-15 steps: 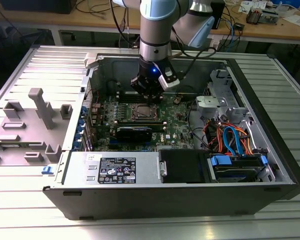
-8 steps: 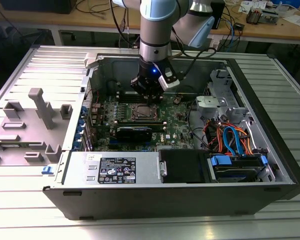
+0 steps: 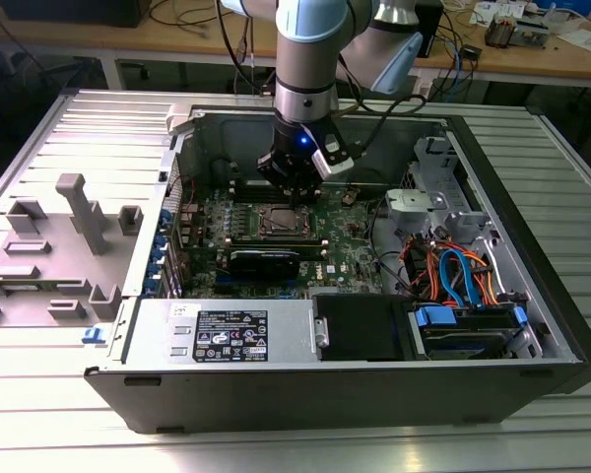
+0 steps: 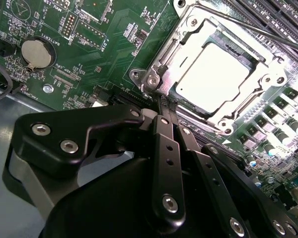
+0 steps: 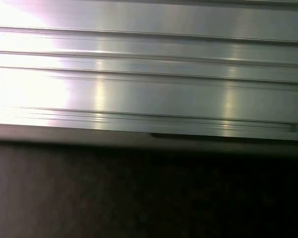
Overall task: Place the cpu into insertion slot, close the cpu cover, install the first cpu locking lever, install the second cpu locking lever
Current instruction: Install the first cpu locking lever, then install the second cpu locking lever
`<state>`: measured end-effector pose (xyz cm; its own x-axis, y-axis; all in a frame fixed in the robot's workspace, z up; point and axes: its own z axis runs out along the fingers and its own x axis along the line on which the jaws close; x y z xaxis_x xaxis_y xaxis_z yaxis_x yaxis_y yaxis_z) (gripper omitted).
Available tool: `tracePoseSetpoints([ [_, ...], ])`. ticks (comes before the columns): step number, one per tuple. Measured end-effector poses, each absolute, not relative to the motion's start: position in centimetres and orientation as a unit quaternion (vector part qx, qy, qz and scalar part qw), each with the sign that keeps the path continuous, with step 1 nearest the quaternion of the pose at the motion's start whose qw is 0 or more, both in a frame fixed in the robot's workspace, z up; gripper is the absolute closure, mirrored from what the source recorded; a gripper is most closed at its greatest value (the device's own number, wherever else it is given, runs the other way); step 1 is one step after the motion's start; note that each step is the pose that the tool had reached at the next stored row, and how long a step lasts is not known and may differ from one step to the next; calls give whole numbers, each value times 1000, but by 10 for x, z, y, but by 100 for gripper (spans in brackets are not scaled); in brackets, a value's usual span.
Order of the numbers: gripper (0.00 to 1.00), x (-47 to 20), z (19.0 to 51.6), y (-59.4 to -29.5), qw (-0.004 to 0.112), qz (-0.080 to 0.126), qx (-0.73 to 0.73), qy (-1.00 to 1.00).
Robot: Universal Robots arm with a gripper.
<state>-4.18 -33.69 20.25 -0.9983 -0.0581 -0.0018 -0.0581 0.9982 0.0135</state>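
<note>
In the exterior view the gripper hangs from the arm in the upper middle of the frame, inside the open computer case, directly above the insertion slot on the green motherboard.

In the second wrist view the gripper fills the lower half of the frame. Its two black fingers lie tight together, clenched with no gap between them, and their tips touch the near corner of the socket frame. Whether something thin is pinched there, one cannot tell.

The cpu sits in the insertion slot in the upper right of the frame, flat, its pale square top facing up. It is square, so it has no long axis; its edges run diagonal in the frame, parallel to the socket edges. The cpu cover lies closed around it, its cut-out framing the chip. A round coin battery sits at the upper left.

The first wrist view shows ribbed silver metal above a dark band.
</note>
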Motion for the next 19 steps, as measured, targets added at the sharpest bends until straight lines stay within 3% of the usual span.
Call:
tracePoseSetpoints([
  [19, 89, -41, 209, -342, 1, 7, -29, 1000],
])
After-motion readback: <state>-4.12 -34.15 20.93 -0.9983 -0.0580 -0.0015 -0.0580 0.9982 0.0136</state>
